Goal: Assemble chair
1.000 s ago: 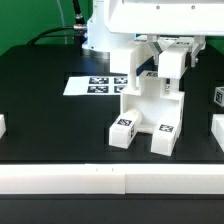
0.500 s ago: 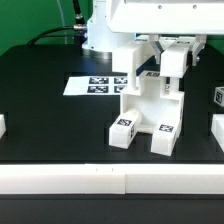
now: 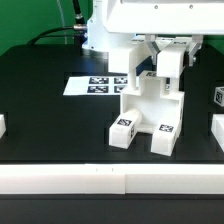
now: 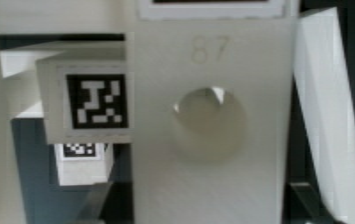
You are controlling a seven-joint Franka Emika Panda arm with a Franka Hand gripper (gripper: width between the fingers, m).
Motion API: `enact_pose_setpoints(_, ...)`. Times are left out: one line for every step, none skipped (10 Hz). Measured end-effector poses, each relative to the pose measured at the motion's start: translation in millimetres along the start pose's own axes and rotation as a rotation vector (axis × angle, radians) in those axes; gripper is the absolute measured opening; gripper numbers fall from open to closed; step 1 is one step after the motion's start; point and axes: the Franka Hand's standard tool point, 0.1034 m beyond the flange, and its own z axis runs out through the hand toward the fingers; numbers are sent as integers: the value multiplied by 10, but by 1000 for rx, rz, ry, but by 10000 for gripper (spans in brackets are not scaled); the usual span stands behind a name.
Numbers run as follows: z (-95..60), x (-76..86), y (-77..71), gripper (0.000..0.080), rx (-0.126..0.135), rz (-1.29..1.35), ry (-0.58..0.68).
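The partly built chair stands in the middle of the black table: white chunky parts with two tagged feet toward the front. My gripper hangs over its upper right corner in the exterior view, shut on one thick white arm of a U-shaped part held level on top of the assembly. In the wrist view the arm fills the middle, with an embossed number and a round dimple. The dark fingers press its two sides, my gripper closed around it. A tagged chair part lies beside it.
The marker board lies flat behind the chair on the exterior view's left. Loose white parts sit at the left edge and the right edge. A white rail runs along the front. The robot base stands at the back.
The gripper and the held part have shifted very slightly toward the exterior view's left. The assembly has not moved.
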Motion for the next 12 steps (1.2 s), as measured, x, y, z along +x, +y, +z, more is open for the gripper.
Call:
enact_pose_setpoints(0,-1,-2,289,0,0,0)
enact_pose_setpoints(0,-1,-1,289,0,0,0)
enact_pose_setpoints(2,0,-4,289,0,1,1)
enact_pose_setpoints(3,5,-19,289,2,5,6)
enact_pose_setpoints(3,7,-40,289,4,6,11)
enact_pose_setpoints(2,3,-51,289,4,10,11)
enact_pose_setpoints(2,3,-53,289,4,9,12)
enact_pose_setpoints(1,3,-53,289,4,8,12)
enact_pose_setpoints(1,4,-53,289,4,8,12)
enact_pose_setpoints(1,4,-53,289,4,8,12)
enact_pose_setpoints(3,6,-46,289,4,4,13)
enact_pose_setpoints(2,34,-23,289,6,3,23)
